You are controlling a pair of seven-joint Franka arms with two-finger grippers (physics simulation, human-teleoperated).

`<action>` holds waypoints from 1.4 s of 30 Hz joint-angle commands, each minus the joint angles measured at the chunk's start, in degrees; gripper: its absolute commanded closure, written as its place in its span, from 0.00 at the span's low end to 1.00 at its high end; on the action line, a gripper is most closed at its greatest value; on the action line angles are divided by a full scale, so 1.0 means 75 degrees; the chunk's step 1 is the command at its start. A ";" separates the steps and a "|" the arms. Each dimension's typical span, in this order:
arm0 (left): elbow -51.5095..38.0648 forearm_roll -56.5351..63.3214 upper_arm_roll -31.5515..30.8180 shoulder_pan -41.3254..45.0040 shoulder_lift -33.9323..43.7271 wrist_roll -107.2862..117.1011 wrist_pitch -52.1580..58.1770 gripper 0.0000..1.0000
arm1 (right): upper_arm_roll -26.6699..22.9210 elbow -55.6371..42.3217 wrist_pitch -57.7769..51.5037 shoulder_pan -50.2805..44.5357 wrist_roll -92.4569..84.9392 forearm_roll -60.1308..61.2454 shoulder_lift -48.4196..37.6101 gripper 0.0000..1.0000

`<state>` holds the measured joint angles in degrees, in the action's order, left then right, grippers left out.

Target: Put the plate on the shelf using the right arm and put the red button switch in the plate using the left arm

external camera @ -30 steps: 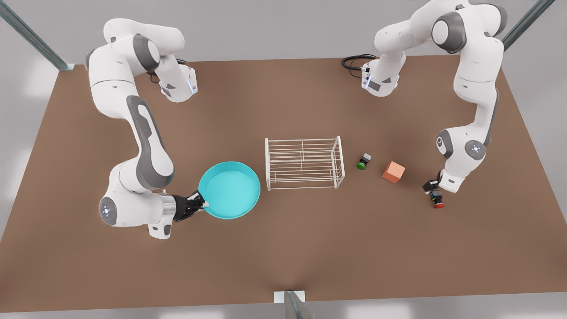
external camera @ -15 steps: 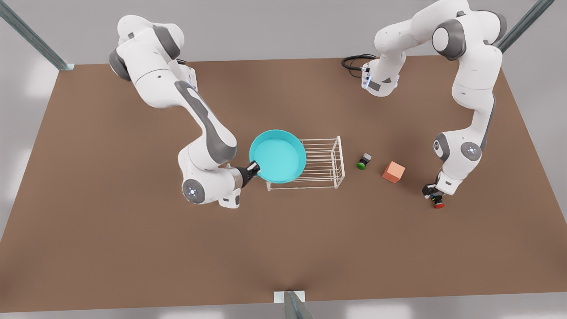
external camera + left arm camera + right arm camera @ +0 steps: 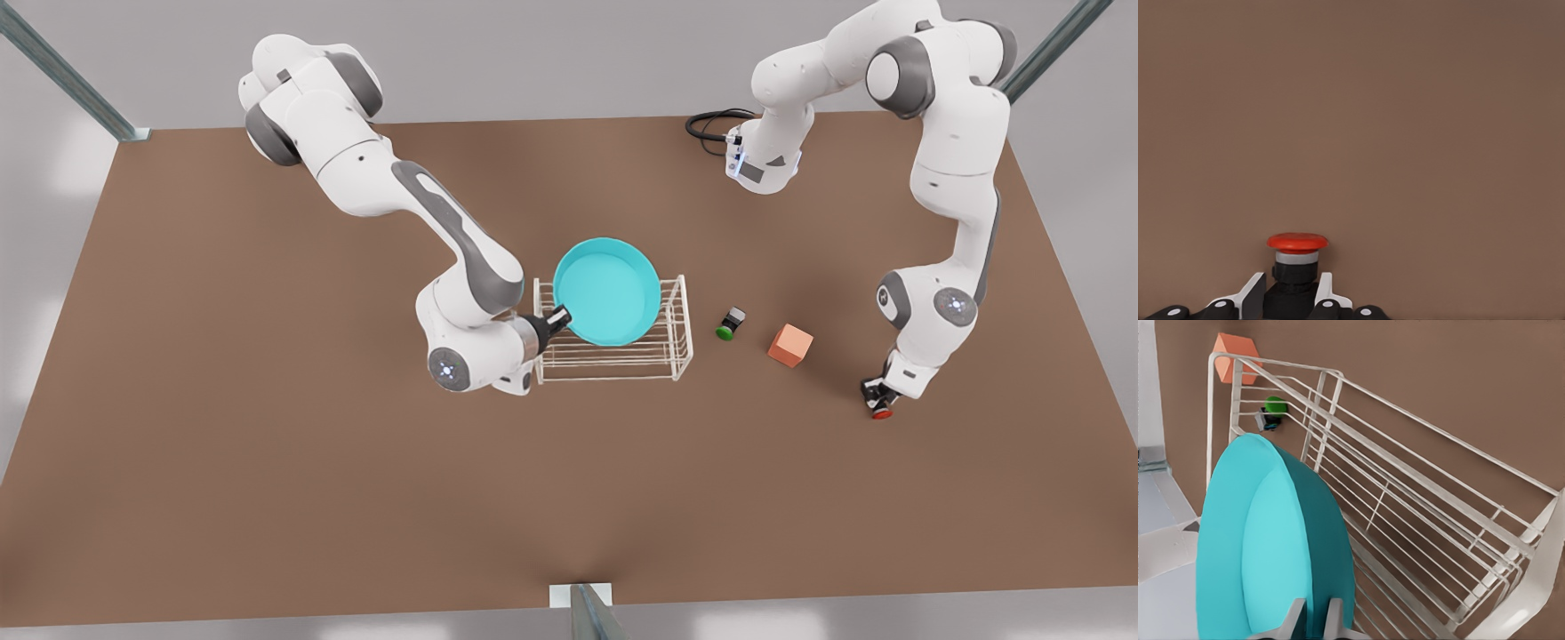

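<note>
The turquoise plate point(image 3: 607, 292) hangs over the top of the white wire shelf point(image 3: 680, 331). My right gripper point(image 3: 558, 317) is shut on its rim at the side toward the front view's left. In the right wrist view the plate point(image 3: 1271, 540) stands above the shelf's bars point(image 3: 1405, 487), with its rim pinched in the gripper point(image 3: 1313, 613). The red button switch point(image 3: 881, 412) lies on the table at the front view's right. My left gripper point(image 3: 876, 396) is down on it. In the left wrist view the gripper point(image 3: 1290, 297) clasps the black body below the red cap point(image 3: 1297, 242).
A grey switch with a green cap point(image 3: 729, 324) and an orange cube point(image 3: 789, 345) lie on the brown table between the shelf and the left gripper. A black cable point(image 3: 711, 124) loops at the back by the far arm base.
The right arm has carried the plate from the table at the front view's left up over the shelf. The left gripper has come down onto the red button switch.
</note>
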<state>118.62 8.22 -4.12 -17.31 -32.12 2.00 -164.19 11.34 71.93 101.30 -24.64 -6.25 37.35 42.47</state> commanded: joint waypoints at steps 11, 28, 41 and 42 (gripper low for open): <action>-0.0125 -0.0007 -0.0001 0.0011 -0.0241 0.0131 0.0212 0.39 | -0.3399 -0.0368 -0.1049 0.0332 -0.0385 -0.4367 -0.2699 0.00; -0.1354 -0.0007 -0.0727 0.0070 0.0356 0.1127 0.2847 0.56 | -0.3668 0.2820 0.0298 0.1118 -0.0361 -0.4604 -0.3917 0.00; -0.4472 0.0052 -0.4301 0.1828 0.0591 0.9272 0.7499 0.56 | -0.3680 0.2820 0.0299 0.1129 -0.0373 -0.4593 -0.3917 0.00; -0.4871 0.0064 -0.4606 0.1851 0.0591 0.9541 0.8016 0.56 | -0.3680 0.2820 0.0310 0.1129 -0.0373 -0.4593 -0.3917 0.00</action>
<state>83.72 9.14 -37.63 -4.03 -27.84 29.92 -115.61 -16.22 93.10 103.55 -16.17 -8.17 2.85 13.16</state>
